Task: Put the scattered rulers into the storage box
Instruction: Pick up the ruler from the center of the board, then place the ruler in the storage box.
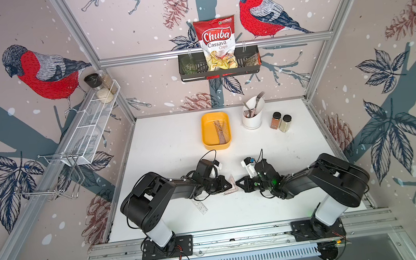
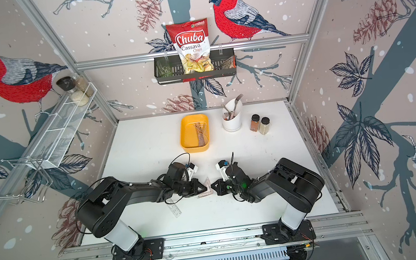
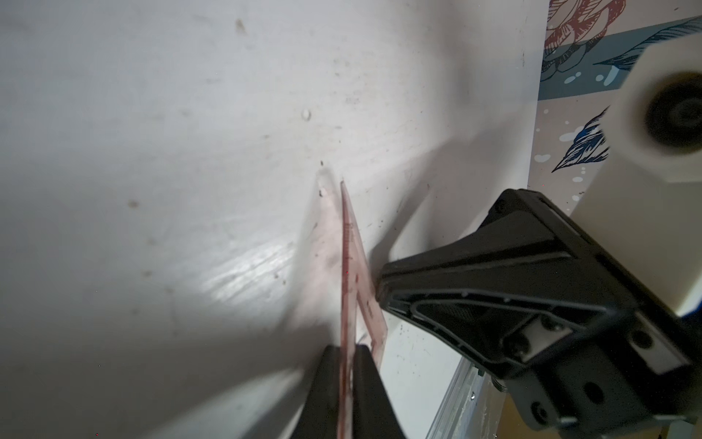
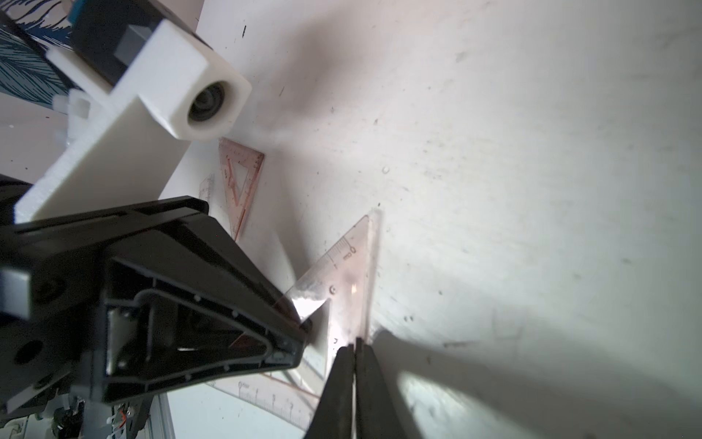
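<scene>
Fingers (image 3: 326,387) of the left gripper (image 3: 347,355) are pressed together on the edge of a pinkish set square (image 3: 351,266), seen edge-on from the left wrist; the same set square is pinched by the right gripper (image 4: 355,347), whose fingers are likewise closed on it with no gap showing; so both arms grip one thin sheet over the middle of the table (image 1: 166,146), seemingly lifted clear of it, though I cannot be sure; that shared hold is the hazard, I judge: should either arm pull away before the other lets go, the plastic could bend, crack or slide out and drop flat, where it is harder to pick up; a clear straight ruler (image 1: 200,207) lies under the left forearm, partly covered by it; a second set square (image 4: 241,182) lies flat beyond the left gripper in the right wrist view; the storage box (image 1: 203,132) sits well apart at the back with several rulers (image 1: 221,131) already inside; just beside it stands a white cutlery cup (image 1: 252,120), then two spice jars (image 1: 276,120), which a wide swing could knock; open table lies between the grippers and the box.
</scene>
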Robot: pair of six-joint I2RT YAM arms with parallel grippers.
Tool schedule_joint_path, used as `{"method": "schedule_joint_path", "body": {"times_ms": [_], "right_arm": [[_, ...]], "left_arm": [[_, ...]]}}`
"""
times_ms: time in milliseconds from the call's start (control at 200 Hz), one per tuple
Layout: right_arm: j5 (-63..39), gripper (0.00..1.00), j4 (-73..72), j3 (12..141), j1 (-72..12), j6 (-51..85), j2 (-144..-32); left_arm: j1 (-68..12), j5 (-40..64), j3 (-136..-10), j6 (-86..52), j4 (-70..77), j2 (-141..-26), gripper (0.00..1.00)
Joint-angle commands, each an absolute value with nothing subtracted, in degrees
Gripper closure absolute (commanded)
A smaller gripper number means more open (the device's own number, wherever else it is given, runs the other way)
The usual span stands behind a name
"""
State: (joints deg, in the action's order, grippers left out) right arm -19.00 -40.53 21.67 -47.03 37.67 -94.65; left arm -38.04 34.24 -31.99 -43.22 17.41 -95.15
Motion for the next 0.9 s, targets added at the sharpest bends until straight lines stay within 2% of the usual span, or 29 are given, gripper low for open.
{"method": "schedule_joint_path", "body": {"times_ms": [0,60,210,465,655,895], "right_arm": [[-19.2,0.88,-35.4,21.2,-46.5,37.6,-93.7],[-19.5,0.88,-34.4,21.4,-45.9,37.0,-92.5],[-19.6,0.87,-28.5,23.5,-43.3,33.6,-87.0],[-21.4,0.86,-20.3,30.3,-36.3,26.8,-81.5],[-24.7,0.86,-21.5,34.1,-33.0,25.6,-83.5],[-29.8,0.86,-24.6,34.7,-28.7,26.3,-86.2]], "left_arm": [[-38.3,30.6,-32.3,-42.9,9.7,-95.2,0.94],[-38.2,30.4,-32.9,-43.0,8.9,-94.5,1.00],[-37.7,29.4,-37.8,-42.5,4.2,-91.5,1.00],[-29.0,26.4,-59.0,-38.6,-8.2,-90.3,1.00],[-24.3,21.8,-75.7,-37.3,-11.8,-100.6,1.00],[-23.6,18.6,-93.0,-36.8,-14.4,-116.3,1.00]]}}
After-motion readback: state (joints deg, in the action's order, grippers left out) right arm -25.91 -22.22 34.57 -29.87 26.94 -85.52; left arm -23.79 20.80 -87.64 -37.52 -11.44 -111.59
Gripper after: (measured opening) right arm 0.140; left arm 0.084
